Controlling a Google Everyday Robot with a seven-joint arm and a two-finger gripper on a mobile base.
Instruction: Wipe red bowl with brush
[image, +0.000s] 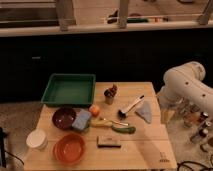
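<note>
Hanging by the table's (145, 146) right edge, the claw (166, 116) is apart from the brush (132, 105); its opening I cannot tell.

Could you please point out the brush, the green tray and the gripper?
brush (132, 105): camera view, on its white handle.
green tray (66, 103): camera view, on its near rim.
gripper (166, 115): camera view, lower end, by the right edge of the table (142, 147).

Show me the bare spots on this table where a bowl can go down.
The front right corner of the table is bare, bordered by the scrubbing block, the green vegetable and the cloth. A narrow strip lies behind the brush. The middle is crowded. The hand hangs at the right edge.
</note>
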